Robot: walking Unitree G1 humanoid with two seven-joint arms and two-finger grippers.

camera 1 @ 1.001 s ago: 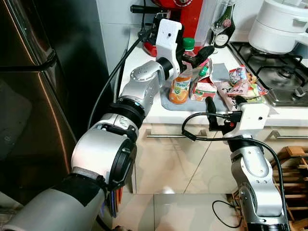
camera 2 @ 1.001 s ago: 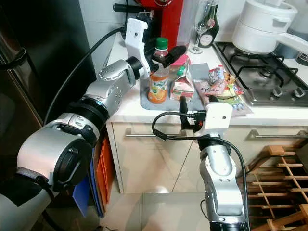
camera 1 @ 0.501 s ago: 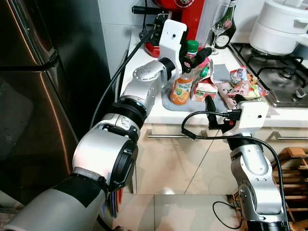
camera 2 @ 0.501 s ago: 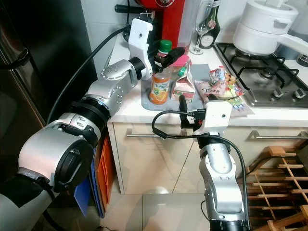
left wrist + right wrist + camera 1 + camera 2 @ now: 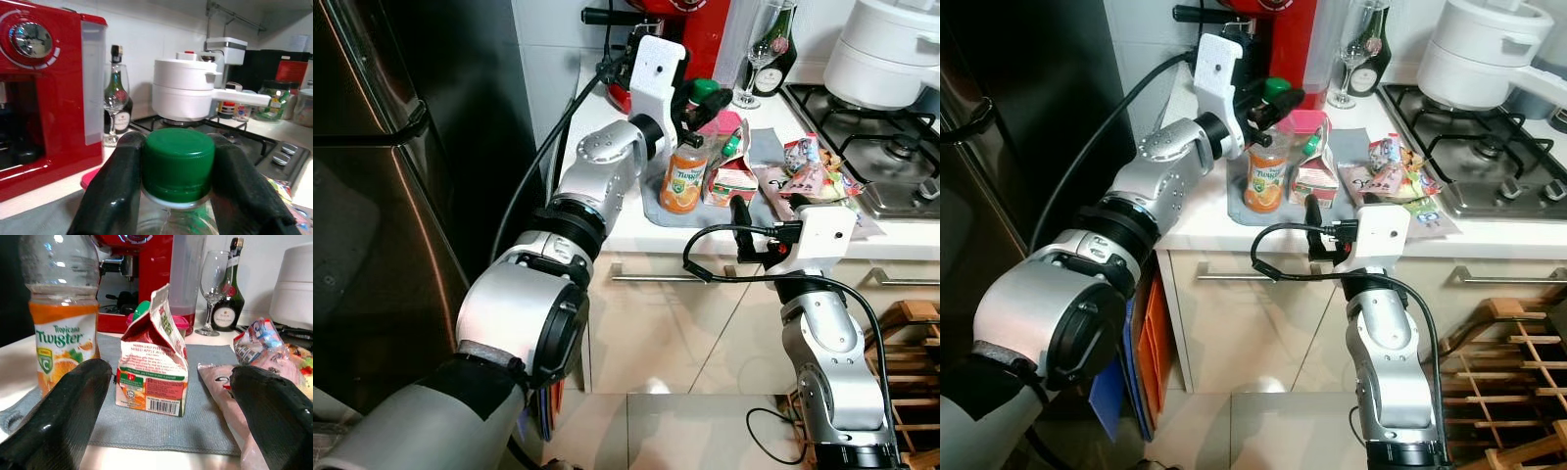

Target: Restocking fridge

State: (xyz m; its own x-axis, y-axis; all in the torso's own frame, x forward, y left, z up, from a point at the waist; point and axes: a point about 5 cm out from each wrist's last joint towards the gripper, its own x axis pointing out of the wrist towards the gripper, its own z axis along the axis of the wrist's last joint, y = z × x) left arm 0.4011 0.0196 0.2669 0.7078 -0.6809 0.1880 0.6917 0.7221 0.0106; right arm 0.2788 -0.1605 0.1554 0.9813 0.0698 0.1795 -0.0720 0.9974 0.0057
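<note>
- Since the earlier frames the left pincer [image 5: 1271,98] has closed in on the green cap [image 5: 178,164] of the Tropicana Twister orange juice bottle [image 5: 684,178]; before, its fingers sat spread to either side of the bottle's top.
- Left pincer state: clamped on the cap, one black finger [image 5: 113,188] pressed to each side of it.
- Bottle location: upright on a grey mat [image 5: 710,212] on the worktop [image 5: 1205,227], left end of the mat, just in front of the red coffee machine [image 5: 41,88].
- Just beside the bottle on the mat: a small mixed apple juice carton [image 5: 154,364], top torn open.
- Right pincer [image 5: 740,217] held level at the worktop's front edge, fingers spread wide, nothing between them; it faces bottle and carton.
- Snack packets [image 5: 811,176] lie right of the carton, next to the gas hob [image 5: 1474,162].
- White pot [image 5: 185,89] on the hob; wine glass [image 5: 116,100] and dark bottle [image 5: 228,293] behind.
</note>
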